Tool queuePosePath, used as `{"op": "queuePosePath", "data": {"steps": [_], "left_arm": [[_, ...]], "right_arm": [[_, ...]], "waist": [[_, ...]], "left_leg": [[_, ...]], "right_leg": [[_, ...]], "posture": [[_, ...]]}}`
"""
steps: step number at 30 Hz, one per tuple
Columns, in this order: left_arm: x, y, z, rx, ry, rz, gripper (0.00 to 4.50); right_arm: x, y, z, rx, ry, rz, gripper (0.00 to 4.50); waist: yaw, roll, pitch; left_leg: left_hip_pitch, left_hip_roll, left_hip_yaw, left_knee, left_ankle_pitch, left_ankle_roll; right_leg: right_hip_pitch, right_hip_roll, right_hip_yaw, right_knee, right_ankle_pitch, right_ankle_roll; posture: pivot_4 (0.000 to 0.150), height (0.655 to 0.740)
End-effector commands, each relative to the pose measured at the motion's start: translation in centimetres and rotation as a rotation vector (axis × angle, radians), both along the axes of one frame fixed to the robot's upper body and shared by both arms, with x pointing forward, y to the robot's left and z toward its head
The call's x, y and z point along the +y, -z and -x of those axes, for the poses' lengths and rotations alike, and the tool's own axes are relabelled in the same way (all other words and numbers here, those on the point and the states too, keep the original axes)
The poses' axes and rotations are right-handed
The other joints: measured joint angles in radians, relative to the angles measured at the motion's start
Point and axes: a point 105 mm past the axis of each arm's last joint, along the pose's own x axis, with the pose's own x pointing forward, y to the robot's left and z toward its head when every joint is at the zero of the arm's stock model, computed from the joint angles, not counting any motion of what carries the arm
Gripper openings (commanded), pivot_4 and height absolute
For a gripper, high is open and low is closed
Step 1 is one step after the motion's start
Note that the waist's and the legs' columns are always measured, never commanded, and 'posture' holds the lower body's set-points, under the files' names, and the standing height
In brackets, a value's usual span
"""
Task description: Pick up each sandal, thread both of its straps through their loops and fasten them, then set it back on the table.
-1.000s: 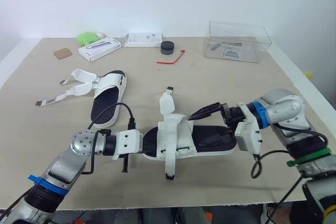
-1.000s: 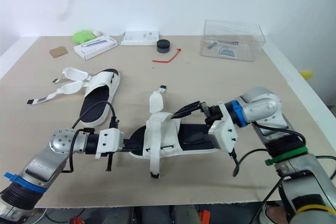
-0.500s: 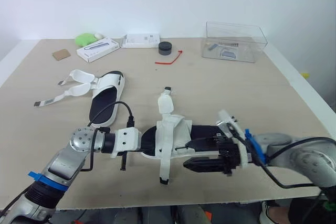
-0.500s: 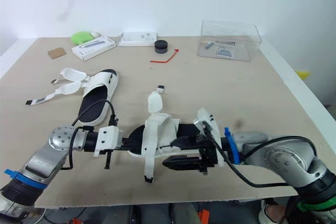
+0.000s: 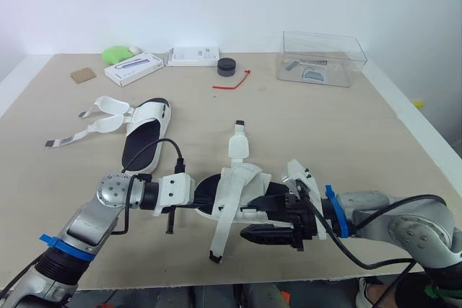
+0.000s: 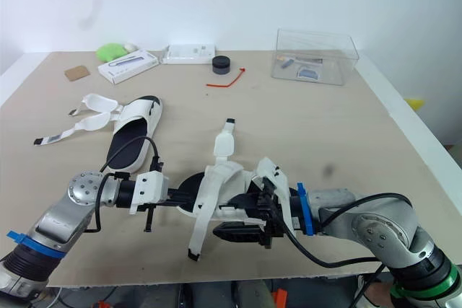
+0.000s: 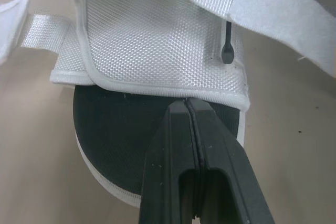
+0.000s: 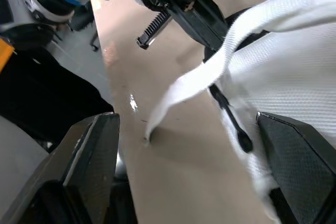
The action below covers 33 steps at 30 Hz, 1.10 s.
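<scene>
Right pincer point(image 5: 268, 216) has edged closer, wide open beside the sandal point(image 5: 242, 180); left pincer point(image 7: 187, 103) clamps its heel

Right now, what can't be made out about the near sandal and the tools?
- Right end of the near sandal: eye views, covered by the open right tool.
- What the left tool pinches: left wrist view, its shut fingers cover the contact.
- Contents of the clear box: eye views, too small.

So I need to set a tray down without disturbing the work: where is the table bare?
Bare: the right side, between the clear box and the right hand; also mid-table, between red tie and held sandal. Crowded: far-left edge, second sandal.
</scene>
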Motion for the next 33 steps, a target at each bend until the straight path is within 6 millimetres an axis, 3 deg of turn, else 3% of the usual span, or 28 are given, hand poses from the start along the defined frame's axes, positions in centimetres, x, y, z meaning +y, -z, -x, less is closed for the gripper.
{"op": "queuePosePath", "data": {"steps": [1,11,14,19,22,26,33], "left_arm": [[-0.2,0.5,0.0,0.012,0.014,-0.013,0.0],[-0.2,0.4,-0.5,-0.006,-0.007,-0.003,0.0],[-0.2,0.5,-0.4,-0.004,-0.015,-0.002,0.0],[-0.2,0.7,-0.1,0.003,-0.014,-0.002,0.0],[-0.2,0.7,-0.1,0.008,-0.014,-0.002,0.0],[-0.2,0.7,-0.3,0.012,-0.013,-0.001,0.0],[-0.4,0.4,-0.7,0.016,-0.009,0.012,0.0]], "right_arm": [[-0.5,-0.1,-1.0,-0.049,0.002,0.027,4.48],[-0.5,-0.5,-3.9,-0.143,-0.057,0.052,4.48],[-0.7,-1.9,-4.2,-0.144,-0.077,0.031,4.48],[-1.3,-6.3,-2.2,-0.054,-0.178,-0.087,4.48],[-1.5,-7.6,0.3,0.04,-0.263,-0.122,4.48],[-1.2,-6.1,3.0,0.155,-0.332,-0.1,4.48],[0.0,0.1,2.4,0.158,-0.201,0.012,4.48]], "waist": [[0.0,0.0,0.0],[0.001,0.0,0.0],[0.001,0.0,0.0],[0.001,0.001,0.001],[0.001,0.001,0.001],[0.001,0.001,0.001],[0.001,0.001,0.001]], "left_leg": [[0.0,0.0,0.0,0.0,0.0,0.0],[-0.001,-0.002,0.0,0.003,0.0,0.0],[-0.001,-0.002,0.001,0.003,0.0,0.0],[-0.002,-0.002,0.0,0.003,0.0,0.0],[-0.002,-0.002,0.0,0.003,0.0,0.0],[-0.002,-0.002,-0.001,0.002,-0.001,0.002],[-0.002,-0.003,0.0,0.004,-0.001,0.001]], "right_leg": [[0.0,0.001,0.0,0.0,0.0,0.0],[0.0,0.0,0.001,0.0,0.002,0.002],[0.0,0.0,0.001,0.0,0.002,0.003],[0.0,-0.001,0.001,0.0,0.003,0.001],[0.0,-0.004,0.0,0.0,0.004,-0.001],[0.0,-0.004,-0.001,-0.001,0.003,-0.002],[0.0,-0.004,0.0,-0.001,0.003,0.005]], "posture": [[0.15,0.74],[0.15,0.74],[0.15,0.74],[0.15,0.74],[0.15,0.74],[0.15,0.74],[0.15,0.74]]}}
